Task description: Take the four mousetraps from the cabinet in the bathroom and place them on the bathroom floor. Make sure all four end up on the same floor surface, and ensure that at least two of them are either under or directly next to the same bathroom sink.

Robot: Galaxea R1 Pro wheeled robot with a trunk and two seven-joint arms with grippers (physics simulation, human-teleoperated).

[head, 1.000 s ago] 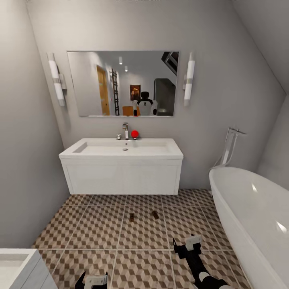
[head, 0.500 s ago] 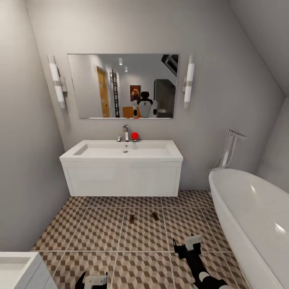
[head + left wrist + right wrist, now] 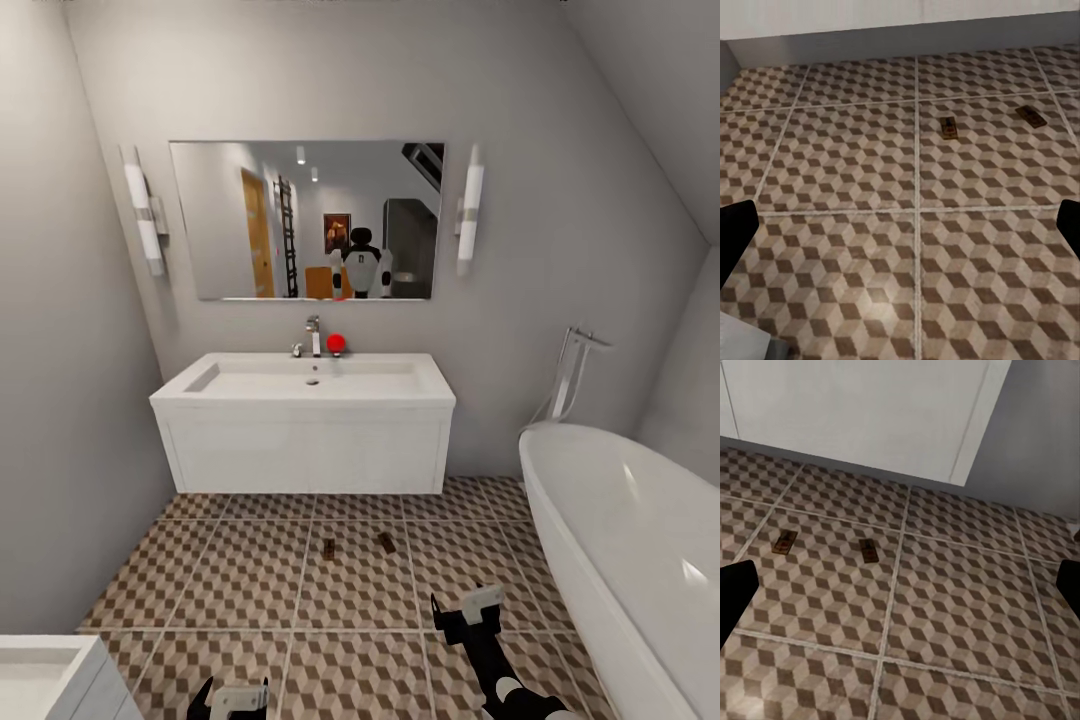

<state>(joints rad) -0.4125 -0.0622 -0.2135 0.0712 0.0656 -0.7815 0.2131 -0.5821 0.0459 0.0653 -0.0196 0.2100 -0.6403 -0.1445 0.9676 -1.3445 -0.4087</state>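
Two mousetraps lie flat on the cube-patterned bathroom floor point(image 3: 240, 580) just in front of the white wall-hung sink point(image 3: 305, 425): one mousetrap point(image 3: 328, 548) and another point(image 3: 386, 541) a little to its right. Both appear in the left wrist view point(image 3: 949, 128) point(image 3: 1030, 115) and in the right wrist view point(image 3: 784, 542) point(image 3: 868, 550). My left gripper point(image 3: 238, 697) sits at the bottom edge of the head view, open and empty. My right gripper point(image 3: 474, 606) hovers over the tiles short of the traps, open and empty. The cabinet and the other mousetraps are out of view.
A white oval bathtub point(image 3: 620, 540) with a chrome tap point(image 3: 575, 370) takes up the right side. A white unit's corner point(image 3: 50, 670) juts in at the lower left. A red round object point(image 3: 336, 343) sits by the sink tap. Grey walls close in on the left.
The whole picture has slid down slightly, so the camera has moved. The two mousetraps and both grippers keep their places.
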